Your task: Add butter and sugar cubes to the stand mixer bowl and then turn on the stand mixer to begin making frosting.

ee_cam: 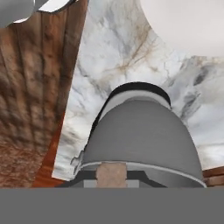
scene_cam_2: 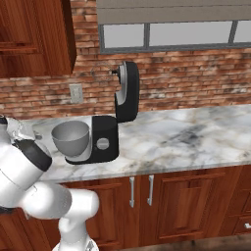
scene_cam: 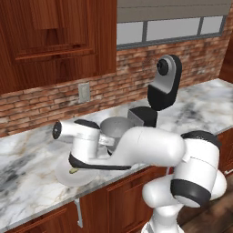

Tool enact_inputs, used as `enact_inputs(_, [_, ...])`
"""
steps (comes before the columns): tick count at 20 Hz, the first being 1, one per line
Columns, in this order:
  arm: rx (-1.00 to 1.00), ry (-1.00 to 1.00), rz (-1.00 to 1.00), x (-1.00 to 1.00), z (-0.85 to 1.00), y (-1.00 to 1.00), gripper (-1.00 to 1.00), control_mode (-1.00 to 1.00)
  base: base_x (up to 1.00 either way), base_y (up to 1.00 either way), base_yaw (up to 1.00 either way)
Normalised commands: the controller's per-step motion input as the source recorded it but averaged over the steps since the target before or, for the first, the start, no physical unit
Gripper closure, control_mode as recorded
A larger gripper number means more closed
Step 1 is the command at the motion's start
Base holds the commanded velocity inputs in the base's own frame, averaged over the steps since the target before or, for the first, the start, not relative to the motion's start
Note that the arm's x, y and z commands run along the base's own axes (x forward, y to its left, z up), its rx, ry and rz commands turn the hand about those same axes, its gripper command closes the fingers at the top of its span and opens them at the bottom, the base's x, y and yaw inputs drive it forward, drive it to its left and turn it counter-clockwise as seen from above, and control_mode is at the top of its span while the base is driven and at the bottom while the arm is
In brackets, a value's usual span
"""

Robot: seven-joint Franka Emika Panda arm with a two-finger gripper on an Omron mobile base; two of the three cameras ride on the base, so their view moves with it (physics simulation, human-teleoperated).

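Observation:
The black stand mixer (scene_cam_2: 126, 93) stands on the marble counter with its head tilted up. The grey stand mixer bowl (scene_cam_2: 71, 137) sits on its base. In the hand view my gripper (ee_cam: 111, 180) is shut on a small tan sugar cube (ee_cam: 111, 173), close to the bowl's outer wall (ee_cam: 140, 140). In the left base view my wrist hangs by the left side of the bowl (scene_cam: 116, 127) and hides the fingers. The butter (scene_cam: 73, 171), a thin yellowish stick, lies on the white plate (scene_cam: 66, 178) under my forearm.
The mixer's round grey side knob (scene_cam_2: 102, 143) faces the counter's front edge. A wall outlet (scene_cam: 83, 92) sits on the brick backsplash. Wooden cabinets hang above on the left. To the right of the mixer, marble counter (scene_cam_2: 186, 137) stretches on.

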Motion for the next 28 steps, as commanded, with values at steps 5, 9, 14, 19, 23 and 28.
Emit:
enact_inputs(5, [-0.01, 0.0, -0.01, -0.35, 0.74, -0.06, 1.0, -1.0, 0.0, 0.0, 0.0])
enact_inputs(9, [0.06, 0.0, -0.02, 0.0, 0.47, -0.46, 1.0, -1.0, 0.0, 0.0, 0.0])
enact_inputs(14, [0.15, 0.03, 0.0, 0.14, 0.08, -0.6, 1.0, -1.0, 0.0, 0.0, 0.0])
enact_inputs(19, [0.14, 0.09, 0.0, 0.43, 0.0, -0.41, 1.0, -1.0, 0.0, 0.0, 0.0])
enact_inputs(23, [0.1, 0.17, 0.0, 0.57, -0.03, -0.16, 1.0, -1.0, 0.0, 0.0, 0.0])
enact_inputs(28, [0.01, 0.22, 0.0, 0.66, -0.36, 0.01, 1.0, -1.0, 0.0, 0.0, 0.0])
